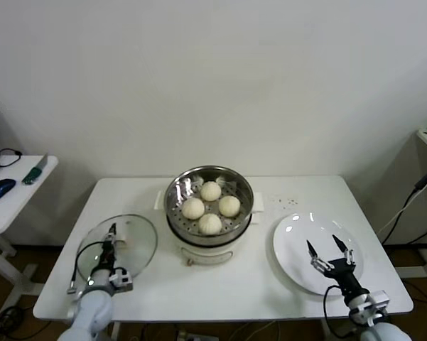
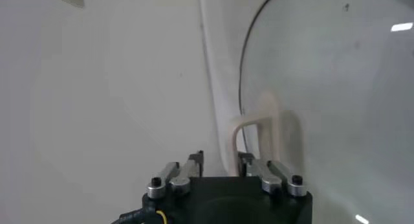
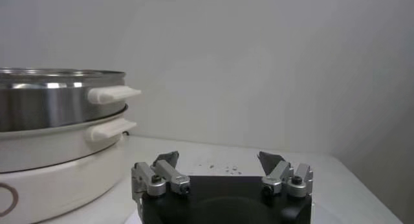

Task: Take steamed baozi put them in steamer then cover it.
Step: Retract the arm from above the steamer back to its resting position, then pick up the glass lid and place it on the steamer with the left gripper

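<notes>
Several cream-white baozi lie in the shiny steamer on its white pot base at the table's middle. The steamer also shows side-on in the right wrist view. The glass cover lies flat on the table to its left. My left gripper is down on it, and its fingers have narrowed to either side of the whitish bar handle. In the left wrist view the left gripper still shows a gap on one side. My right gripper hovers open and empty over the white plate, as the right wrist view of it confirms.
A side table at the far left carries a dark mouse and small items. Cables hang at the right past the table edge. A few specks lie on the table behind the plate.
</notes>
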Tool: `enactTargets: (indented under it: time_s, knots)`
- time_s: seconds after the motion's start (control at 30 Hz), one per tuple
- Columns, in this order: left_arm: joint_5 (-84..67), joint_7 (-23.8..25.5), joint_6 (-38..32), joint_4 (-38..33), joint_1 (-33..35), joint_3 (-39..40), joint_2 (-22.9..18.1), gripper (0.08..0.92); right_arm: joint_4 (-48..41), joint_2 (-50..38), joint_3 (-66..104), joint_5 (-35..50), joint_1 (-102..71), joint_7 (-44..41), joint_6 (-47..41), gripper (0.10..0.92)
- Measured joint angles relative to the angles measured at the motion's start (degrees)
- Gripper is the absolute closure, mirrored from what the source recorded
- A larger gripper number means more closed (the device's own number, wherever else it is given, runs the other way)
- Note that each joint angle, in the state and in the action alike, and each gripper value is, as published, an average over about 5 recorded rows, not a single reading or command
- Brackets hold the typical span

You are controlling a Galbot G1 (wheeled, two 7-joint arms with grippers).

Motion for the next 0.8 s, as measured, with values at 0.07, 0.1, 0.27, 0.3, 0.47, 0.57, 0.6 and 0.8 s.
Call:
enactTargets:
  time_s: [0.07, 0.1, 0.27, 0.3, 0.47, 0.57, 0.6, 0.8]
  knots:
    - [-0.6, 0.0, -0.1, 0.0, 0.0, 0.1, 0.1, 0.693, -0.1, 0.2, 0.0, -0.2, 0.1, 0.0, 0.1, 0.203]
    - [-0.8, 0.0, -0.1, -0.1, 0.0, 0.1, 0.1, 0.719, -0.2, 0.3, 0.0, -0.3, 0.1, 0.0, 0.1, 0.203]
    - [-2.4, -0.3, 0.4, -1.6, 0.6, 0.1, 0.8, 0.837, -0.3, 0.3, 0.0, -0.6, 0.3, -0.1, 0.2, 0.203]
    - [-2.6, -0.4, 0.6, -2.1, 0.8, 0.0, 0.9, 0.846, -0.3, 0.3, 0.0, -0.6, 0.4, -0.1, 0.2, 0.203]
    - [-3.7, -0.7, 2.3, -6.0, 2.3, -0.3, 1.7, 0.847, -0.6, -0.1, -0.1, -0.7, 0.8, -0.1, 0.2, 0.203]
    - [-4.3, -0.7, 3.8, -9.3, 3.8, -0.6, 2.4, 0.847, -0.8, -0.4, -0.2, -0.8, 1.1, -0.1, 0.2, 0.203]
    - [-4.4, -0.7, 4.4, -10.6, 4.4, -0.7, 2.6, 0.847, -0.9, -0.5, -0.3, -0.9, 1.2, 0.0, 0.2, 0.203]
    - [-4.9, 0.2, 9.0, -19.4, 8.3, -1.1, 4.5, 0.847, -1.5, -1.3, -0.9, -1.4, 2.2, 0.3, 0.1, 0.203]
